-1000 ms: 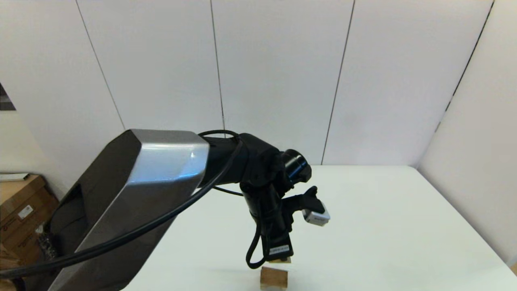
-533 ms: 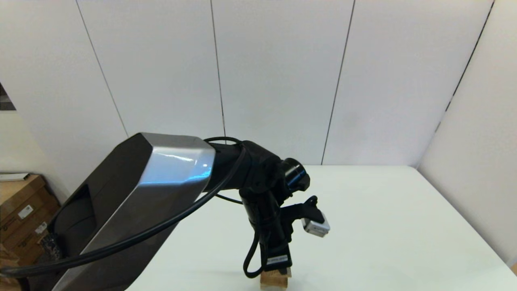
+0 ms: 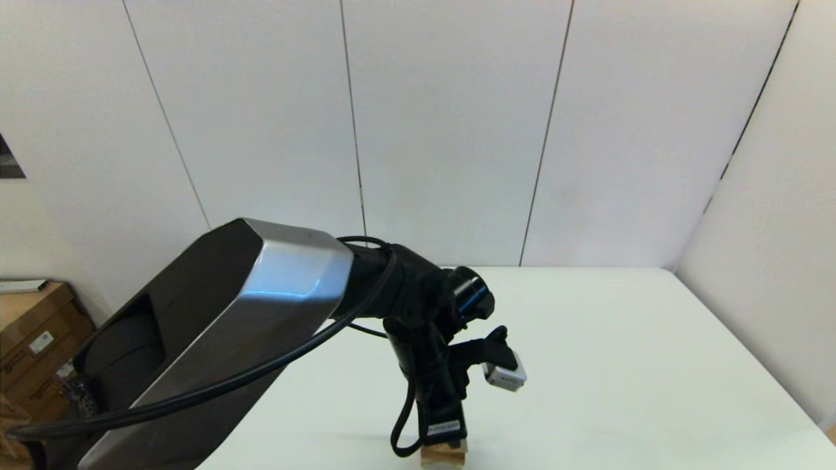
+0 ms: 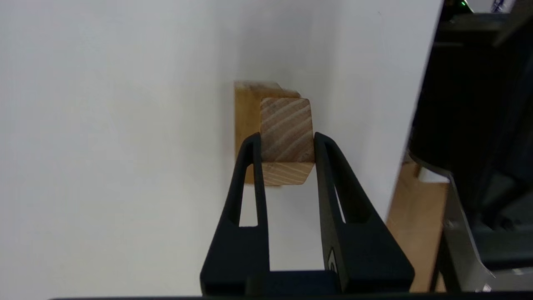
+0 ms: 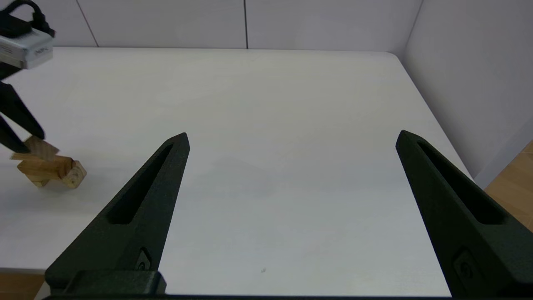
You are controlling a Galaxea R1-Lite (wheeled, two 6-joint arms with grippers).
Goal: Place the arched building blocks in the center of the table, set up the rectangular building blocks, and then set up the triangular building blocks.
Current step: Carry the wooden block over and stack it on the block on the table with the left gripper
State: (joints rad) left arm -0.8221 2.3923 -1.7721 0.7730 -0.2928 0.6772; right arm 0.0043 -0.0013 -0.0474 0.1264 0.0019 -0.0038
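Left gripper (image 4: 287,143) clamps the small tan grained wooden wedge (image 4: 286,131), seating it on the pale arched wooden block (image 4: 246,112) near the white table's (image 4: 104,146) front edge; right gripper (image 5: 291,139) spread wide, idle

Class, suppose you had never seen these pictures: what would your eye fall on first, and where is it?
The big black-and-silver left arm fills the head view's left, reaching down over the table's near edge. There the left gripper pinches the triangular block just above the arched block. The right gripper gapes open over bare table.
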